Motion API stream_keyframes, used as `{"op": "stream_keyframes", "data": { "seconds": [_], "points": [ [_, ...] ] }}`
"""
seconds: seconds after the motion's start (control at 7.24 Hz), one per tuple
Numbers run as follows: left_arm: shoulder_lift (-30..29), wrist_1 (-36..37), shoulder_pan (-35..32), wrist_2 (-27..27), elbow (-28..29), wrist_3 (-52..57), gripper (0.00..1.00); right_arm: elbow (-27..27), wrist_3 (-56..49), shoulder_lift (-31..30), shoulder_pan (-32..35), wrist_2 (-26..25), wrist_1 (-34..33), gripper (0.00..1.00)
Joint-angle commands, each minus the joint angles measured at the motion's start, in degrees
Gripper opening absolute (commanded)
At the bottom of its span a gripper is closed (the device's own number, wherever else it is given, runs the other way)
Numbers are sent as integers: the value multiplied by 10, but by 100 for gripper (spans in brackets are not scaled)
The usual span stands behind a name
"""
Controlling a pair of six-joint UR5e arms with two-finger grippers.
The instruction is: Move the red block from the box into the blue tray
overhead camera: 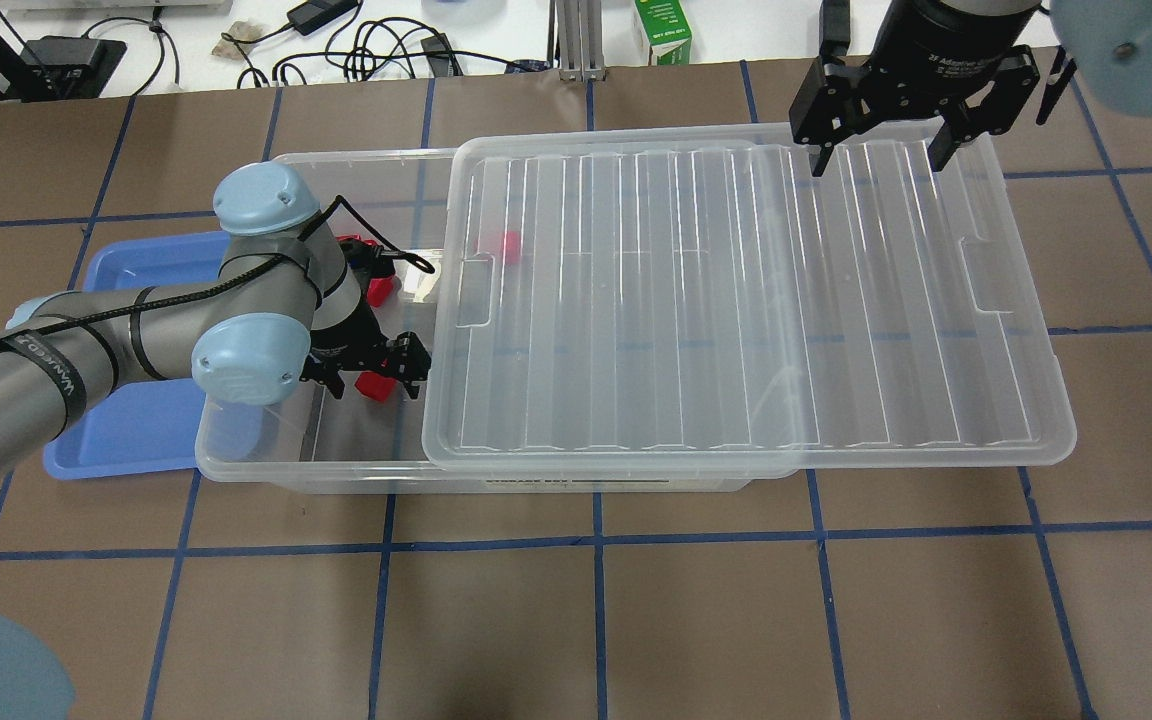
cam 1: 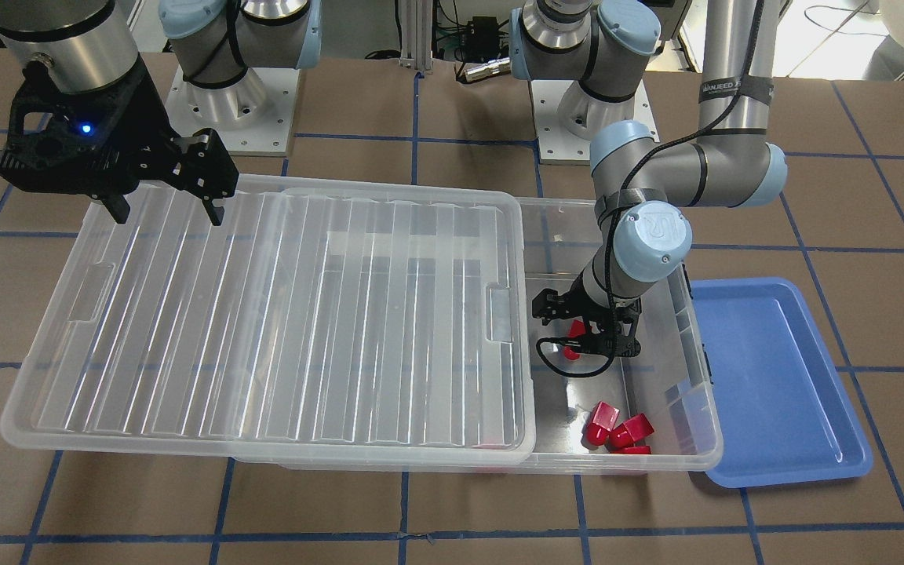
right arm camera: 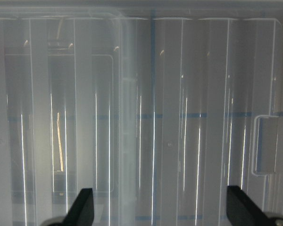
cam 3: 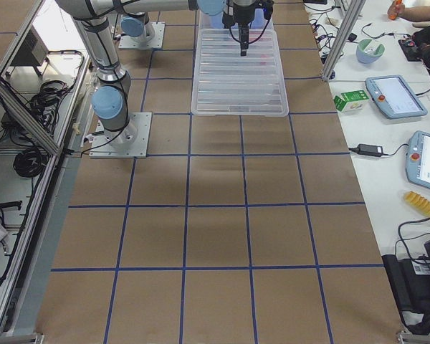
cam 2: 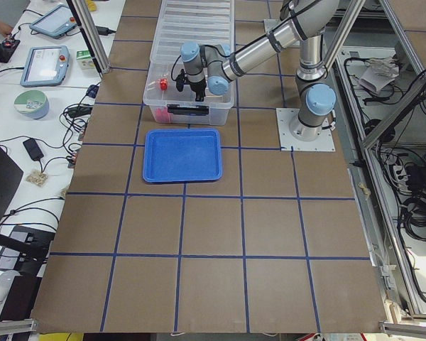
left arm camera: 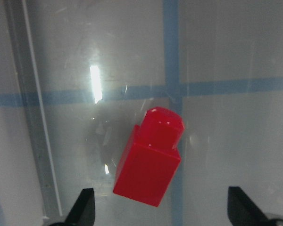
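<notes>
A red block (left arm camera: pixel 151 160) lies flat on the floor of the clear box (cam 1: pixel 703 392); it also shows in the overhead view (overhead camera: pixel 373 385). My left gripper (left arm camera: pixel 162 214) is open and reaches down into the uncovered end of the box, its fingertips (left arm camera: pixel 85 207) spread on either side of the block without touching it. The gripper also shows in the front-facing view (cam 1: pixel 585 333). The blue tray (cam 1: pixel 774 377) lies empty beside that end of the box. My right gripper (overhead camera: pixel 876 160) is open and empty above the far edge of the lid (overhead camera: pixel 736 300).
The ribbed lid (cam 1: pixel 279 314) is slid sideways, covering most of the box and overhanging its other end. A few more red blocks (cam 1: pixel 617 428) lie in a corner of the box. One red block (overhead camera: pixel 509 245) shows through the lid.
</notes>
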Motion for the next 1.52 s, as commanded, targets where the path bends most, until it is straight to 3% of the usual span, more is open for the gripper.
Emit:
{"op": "stream_keyframes", "data": {
  "seconds": [0.0, 0.14, 0.28, 0.41, 0.97, 1.11, 1.38],
  "points": [
    [-7, 48, 8, 0, -23, 5, 100, 1, 2, -1, 0, 0, 0, 100],
    [-9, 50, 13, -1, -23, -12, 78, 1, 1, -1, 0, 0, -1, 100],
    [-11, 50, 13, -1, -20, -14, 33, 0, 2, -2, 0, -1, 0, 100],
    [-9, 51, 13, -1, -18, -13, 19, 0, 2, -1, 0, 0, 0, 100],
    [58, 11, 5, -4, 6, -73, 15, 0, 0, -2, -1, -8, 0, 100],
    [87, -45, 5, -7, 34, -74, 15, -3, 5, -2, -8, -10, -1, 100],
    [134, -215, 9, 3, 146, -70, 15, -4, -16, -1, -47, -12, -11, 100]
  ]
}}
